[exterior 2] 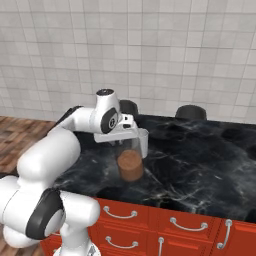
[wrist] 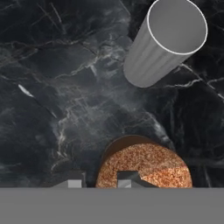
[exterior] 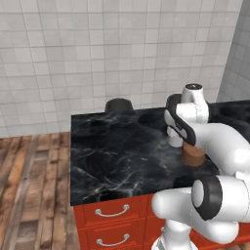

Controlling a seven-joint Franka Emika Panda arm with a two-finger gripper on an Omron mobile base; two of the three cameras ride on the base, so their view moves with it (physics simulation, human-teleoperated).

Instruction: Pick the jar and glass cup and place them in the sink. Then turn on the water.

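Note:
The jar (wrist: 144,168), a squat cork-brown cylinder, sits on the black marble counter (wrist: 57,100) right under my hand. My gripper (wrist: 100,180) is open across the jar's left rim, with one fingertip (wrist: 72,183) outside the wall and the other on its top. From the right base view the jar (exterior 2: 131,166) is directly below the gripper (exterior 2: 127,146); it also shows past my forearm as the jar (exterior: 194,156). The glass cup (wrist: 166,43), pale grey and hollow, stands upright just beyond the jar; the cup (exterior 2: 143,141) is close beside my hand. The sink and the water are out of view.
Dark round objects (exterior 2: 190,112) (exterior: 119,105) stand at the counter's back against the tiled wall. Red drawers with metal handles (exterior 2: 120,212) front the counter. Wooden floor (exterior: 29,195) lies off the counter's left end.

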